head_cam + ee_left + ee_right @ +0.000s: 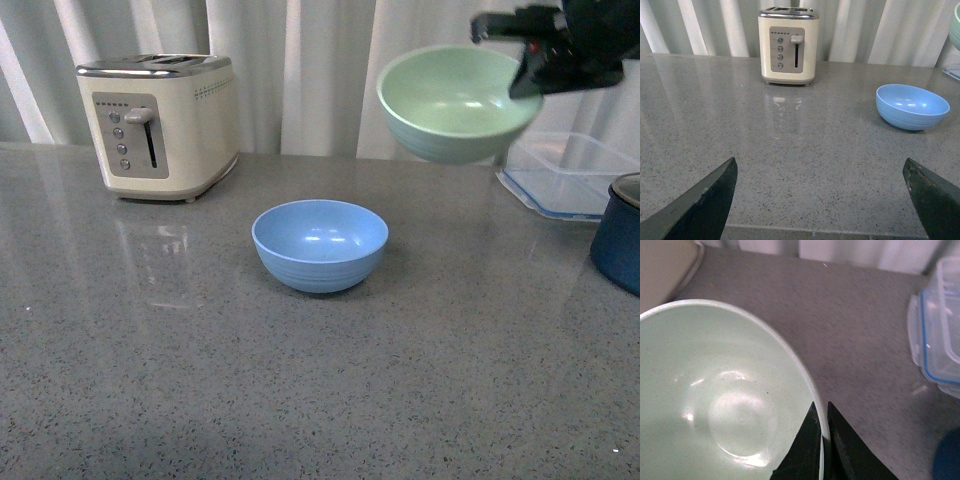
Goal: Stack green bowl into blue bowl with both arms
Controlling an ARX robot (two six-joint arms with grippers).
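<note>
Green bowl [450, 95] hangs, rim pinched in the right tool [822, 412].

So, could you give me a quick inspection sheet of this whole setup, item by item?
Surface: grey speckled counter, glossy enough to mirror the toaster.
Job's things: green bowl held in the air, tilted, up and to the right of the blue bowl, which sits upright and empty on the counter.
Clutter: toaster at back left; clear container and dark blue pot at the right.
Grippers: right jaws shut on the green bowl's rim; left jaws wide open, holding nothing.
Cables: nothing seen.
Surroundings: pale curtain behind the counter.
</note>
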